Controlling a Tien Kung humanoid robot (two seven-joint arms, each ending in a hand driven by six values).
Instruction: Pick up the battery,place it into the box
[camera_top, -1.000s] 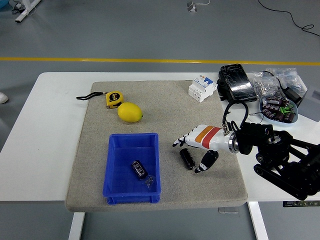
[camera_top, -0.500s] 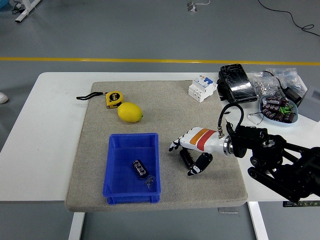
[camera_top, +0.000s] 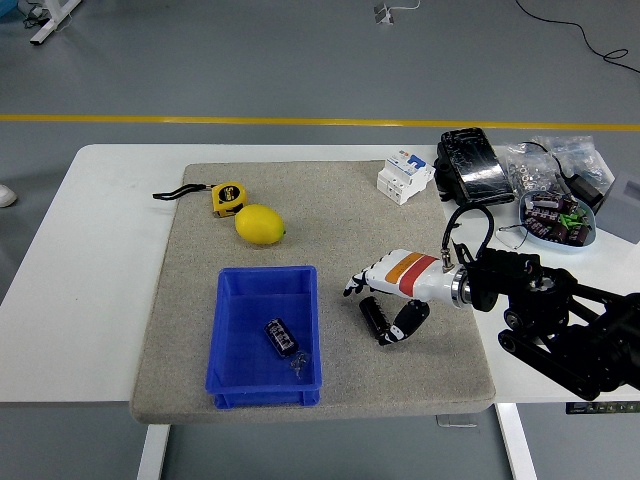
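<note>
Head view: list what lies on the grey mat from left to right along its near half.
Blue plastic box with a small dark battery inside → black cylindrical battery lying on the mat → robot's white right hand, over that battery.

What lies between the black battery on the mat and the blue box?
Only bare grey mat separates the battery from the blue box in the head view.

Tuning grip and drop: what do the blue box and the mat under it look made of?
The blue box looks like rigid moulded plastic: uniform colour, slight sheen, crisp rim. The mat looks like felt or coarse fabric: matte, speckled grey-beige, soft rounded corners. Neither is certain from view alone.
</note>
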